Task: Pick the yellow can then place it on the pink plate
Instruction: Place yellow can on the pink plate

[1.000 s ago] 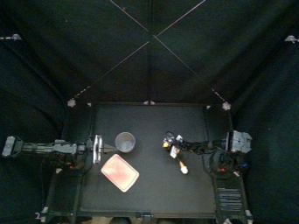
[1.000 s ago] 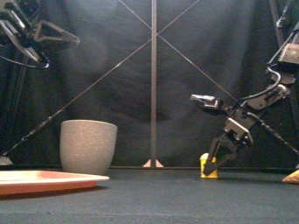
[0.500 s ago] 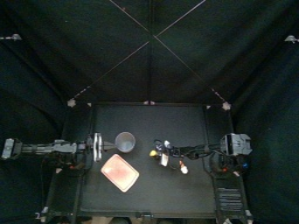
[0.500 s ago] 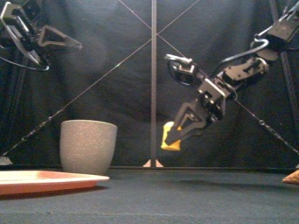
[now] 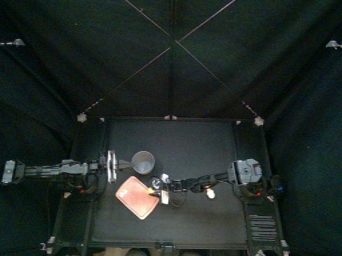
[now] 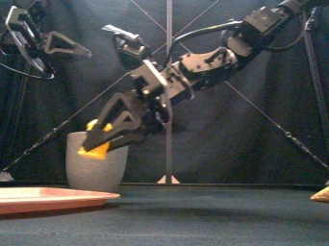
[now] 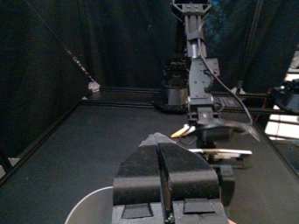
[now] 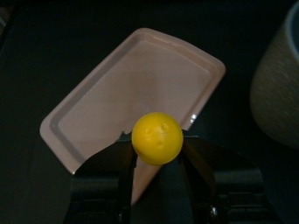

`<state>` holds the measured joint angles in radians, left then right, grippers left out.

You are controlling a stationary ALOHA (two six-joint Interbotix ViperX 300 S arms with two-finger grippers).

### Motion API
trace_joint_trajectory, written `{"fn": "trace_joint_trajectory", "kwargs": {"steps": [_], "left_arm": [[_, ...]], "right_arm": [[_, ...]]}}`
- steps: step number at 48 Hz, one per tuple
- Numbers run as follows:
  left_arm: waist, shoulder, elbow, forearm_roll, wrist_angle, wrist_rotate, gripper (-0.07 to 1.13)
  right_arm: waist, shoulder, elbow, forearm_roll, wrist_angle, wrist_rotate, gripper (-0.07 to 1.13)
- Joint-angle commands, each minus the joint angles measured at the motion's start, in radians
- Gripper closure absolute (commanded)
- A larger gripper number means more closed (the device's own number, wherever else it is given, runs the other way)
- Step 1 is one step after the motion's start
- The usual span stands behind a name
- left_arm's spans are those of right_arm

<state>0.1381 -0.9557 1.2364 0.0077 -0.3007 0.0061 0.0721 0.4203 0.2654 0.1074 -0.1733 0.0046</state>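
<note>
The right gripper (image 6: 113,135) clenches the yellow can (image 8: 156,138) above the pink tray (image 8: 105,96), near the grey speckled cup (image 6: 96,168). The left gripper (image 7: 167,168) rests closed.

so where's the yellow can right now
Top view: the round yellow can is held in the right claw over the flat pink tray, just left of the table's middle, beside the tall grey speckled cup.
</note>
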Motion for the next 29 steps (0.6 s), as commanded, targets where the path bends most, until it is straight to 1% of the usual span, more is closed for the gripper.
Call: {"fn": "trace_joint_trajectory", "kwargs": {"steps": [1, 7, 14, 21, 29], "left_arm": [[-0.002, 0.005, -0.015, 0.002, -0.009, -0.002, 1.05], [-0.003, 0.005, -0.006, 0.002, -0.003, -0.002, 1.05], [-0.003, 0.005, -0.003, 0.002, -0.003, -0.002, 1.05], [-0.005, 0.005, 0.003, 0.0, -0.002, -0.003, 1.05], [-0.006, 0.005, 0.006, -0.002, -0.003, -0.005, 1.05]], "right_arm": [[0.009, 0.037, -0.126, -0.005, 0.018, -0.002, 0.4], [0.017, 0.106, -0.219, -0.009, 0.061, -0.002, 0.4], [0.023, 0.16, -0.284, -0.008, 0.1, 0.0, 0.39], [0.032, 0.181, -0.311, -0.009, 0.104, -0.002, 0.38], [0.032, 0.181, -0.31, -0.012, 0.104, -0.002, 0.33]]}}
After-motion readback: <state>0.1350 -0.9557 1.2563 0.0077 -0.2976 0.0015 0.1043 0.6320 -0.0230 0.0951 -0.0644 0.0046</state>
